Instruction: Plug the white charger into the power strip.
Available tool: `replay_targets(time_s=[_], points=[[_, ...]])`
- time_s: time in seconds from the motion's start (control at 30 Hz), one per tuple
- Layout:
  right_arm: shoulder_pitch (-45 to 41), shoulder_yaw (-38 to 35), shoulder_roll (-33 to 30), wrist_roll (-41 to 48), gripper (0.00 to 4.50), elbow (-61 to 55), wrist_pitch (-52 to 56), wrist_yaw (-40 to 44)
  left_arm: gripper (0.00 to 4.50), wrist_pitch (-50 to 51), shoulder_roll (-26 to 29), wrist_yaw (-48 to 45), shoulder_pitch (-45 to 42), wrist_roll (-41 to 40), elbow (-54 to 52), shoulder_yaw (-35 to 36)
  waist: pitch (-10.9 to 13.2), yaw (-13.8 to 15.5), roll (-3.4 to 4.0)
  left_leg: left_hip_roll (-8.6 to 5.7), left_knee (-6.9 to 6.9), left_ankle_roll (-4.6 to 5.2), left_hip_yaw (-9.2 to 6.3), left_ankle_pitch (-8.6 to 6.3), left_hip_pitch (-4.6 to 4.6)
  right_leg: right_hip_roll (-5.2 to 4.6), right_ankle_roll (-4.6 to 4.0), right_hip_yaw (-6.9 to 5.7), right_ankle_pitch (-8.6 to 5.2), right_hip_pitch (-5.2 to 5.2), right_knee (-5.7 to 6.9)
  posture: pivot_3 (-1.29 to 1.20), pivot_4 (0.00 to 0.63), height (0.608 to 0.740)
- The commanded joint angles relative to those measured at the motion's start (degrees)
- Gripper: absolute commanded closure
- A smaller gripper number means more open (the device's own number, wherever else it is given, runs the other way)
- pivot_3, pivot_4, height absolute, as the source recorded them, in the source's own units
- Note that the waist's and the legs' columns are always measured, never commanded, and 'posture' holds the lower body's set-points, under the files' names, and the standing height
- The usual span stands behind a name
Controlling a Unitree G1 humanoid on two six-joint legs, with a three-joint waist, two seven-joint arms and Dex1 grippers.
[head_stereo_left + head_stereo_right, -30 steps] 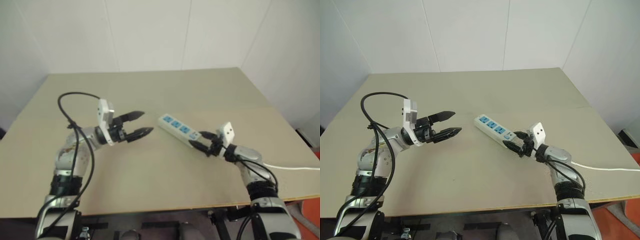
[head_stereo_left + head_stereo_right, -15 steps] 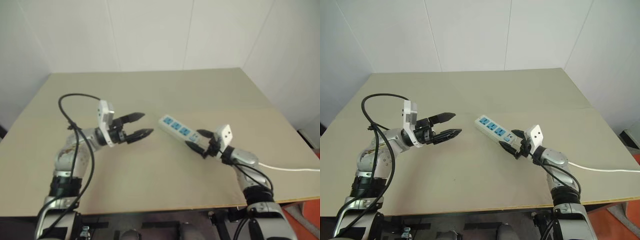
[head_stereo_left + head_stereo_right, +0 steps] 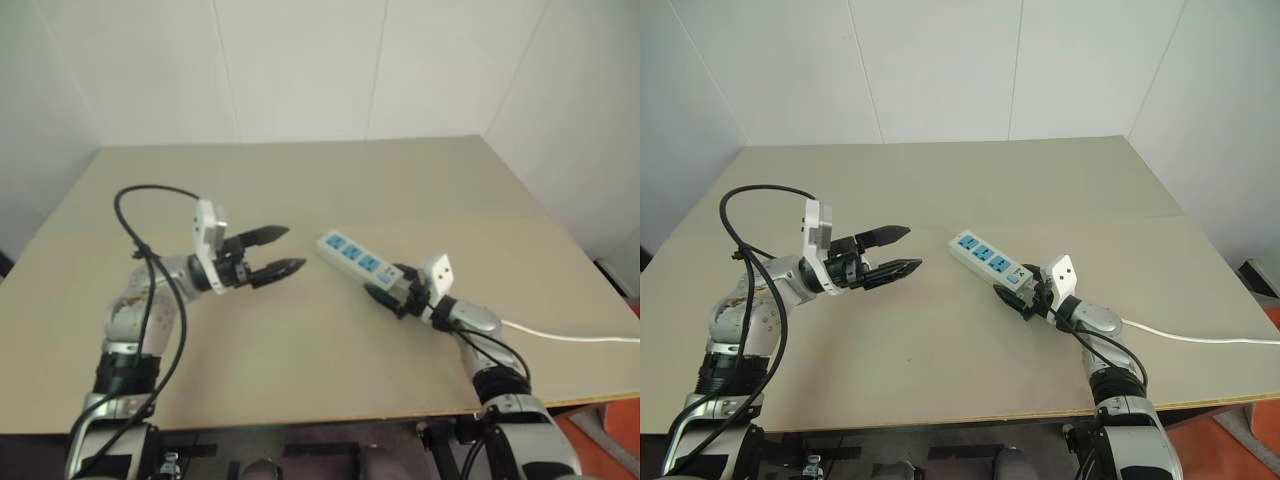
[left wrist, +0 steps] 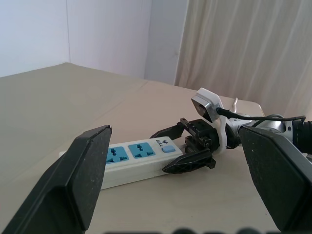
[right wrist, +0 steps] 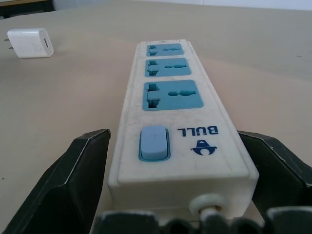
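The left end effector (image 3: 278,252) hovers above the beige bench (image 3: 300,180) with its two black fingers spread wide and empty. To its right lies the long white plastic power strip (image 3: 358,258) with blue-faced sockets. The right end effector (image 3: 388,284) has its fingers spread on either side of the strip's switch end, where the thin cord leaves. The small white plastic cube charger (image 5: 30,43) lies on the bench, well apart from the strip. Closing off-centre there could swivel the strip or snag the cord.
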Motion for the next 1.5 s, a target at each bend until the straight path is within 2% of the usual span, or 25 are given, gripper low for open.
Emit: replay_targets(time_s=[0.03,0.37,0.47,0.5,0.53,0.73,0.87,1.1,1.3,1.4,1.5], points=[[-1.36,-0.83,-0.03,0.92,0.03,0.14,-1.48,0.41,0.00,-0.12,0.43,-0.01,-0.22,-1.39,-2.18,1.20,0.00,0.01,0.00,0.00,0.00,0.00,0.00,0.00,0.00,0.00,0.00,0.00,0.00,0.00,0.00,0.00,0.150,0.740],[-1.61,-1.45,0.42,1.62,0.03,2.03,-1.59,0.70,0.00,-0.49,0.14,-0.09,-0.30,-1.20,-1.77,1.00,0.00,-0.01,0.00,0.00,0.00,0.00,0.00,0.00,0.00,-0.01,0.00,0.00,0.00,0.00,0.00,0.00,0.150,0.740],[-1.58,-1.59,0.53,1.74,0.63,2.60,-1.61,0.89,0.00,-0.63,0.07,-0.06,-0.27,-1.08,-1.65,0.96,0.00,-0.01,0.00,0.00,0.00,0.00,0.00,0.00,0.01,0.00,0.00,0.00,0.00,0.01,0.01,0.00,0.150,0.740],[-1.59,-1.63,0.58,1.74,0.99,2.72,-1.66,0.88,0.00,-0.71,0.04,-0.02,-0.26,-1.00,-1.56,0.93,0.00,-0.01,0.00,0.00,0.00,0.00,0.00,0.00,0.01,-0.01,0.00,0.00,0.00,0.01,0.01,0.00,0.150,0.740],[-1.59,-1.68,0.63,1.74,1.10,2.78,-1.73,0.81,0.00,-0.75,0.02,0.00,-0.25,-0.95,-1.51,0.91,0.00,0.00,0.00,0.00,0.00,0.00,0.00,0.00,0.01,0.00,0.00,0.00,0.00,0.01,0.01,0.00,0.150,0.740],[-1.02,-1.53,0.73,1.32,1.10,2.19,-2.88,0.85,0.00,-0.76,0.01,-0.01,-0.11,-0.96,-1.56,0.91,0.00,-0.01,0.00,0.00,0.00,0.00,0.00,0.00,0.01,0.00,0.00,0.00,0.00,0.01,0.00,0.00,0.150,0.740],[-0.15,-1.27,0.26,3.00,1.10,-0.24,-1.47,5.12,0.00,-0.77,1.19,-0.73,0.19,-0.67,-1.66,1.09,0.00,-0.02,0.00,0.00,0.00,0.00,0.00,0.00,0.00,0.00,0.00,0.00,0.00,0.01,-0.01,0.00,0.150,0.740],[4.23,1.44,-2.72,7.34,1.10,-12.31,6.07,17.30,0.00,0.06,7.41,-0.17,-1.37,1.97,0.22,1.83,0.01,-0.01,0.01,0.01,0.00,0.00,-0.01,0.00,-0.01,0.01,0.00,0.00,0.00,-0.01,-0.01,0.00,0.150,0.740],[5.17,5.17,-5.15,5.49,1.10,-18.92,10.96,19.77,0.00,6.34,14.63,2.80,-9.76,11.17,5.82,-4.74,0.01,0.09,0.01,-0.01,0.00,0.00,-0.04,0.00,0.01,0.02,0.02,-0.03,-0.01,0.00,0.01,0.00,0.150,0.740],[3.85,7.39,-5.47,3.22,1.10,-19.92,12.93,18.24,0.00,9.74,16.65,1.90,-20.91,14.56,16.24,-7.21,0.02,0.10,-0.01,-0.02,0.00,0.00,-0.07,0.00,-0.03,0.05,0.03,-0.08,-0.02,-0.01,0.02,0.00,0.150,0.740],[2.46,8.83,-5.20,1.81,1.10,-20.28,14.87,16.39,0.00,10.04,18.14,-2.25,-30.89,22.29,28.12,-14.54,0.02,-0.05,0.00,-0.03,0.01,0.00,-0.08,0.00,-0.06,0.07,0.04,-0.11,-0.03,-0.03,-0.01,0.00,0.150,0.740]])
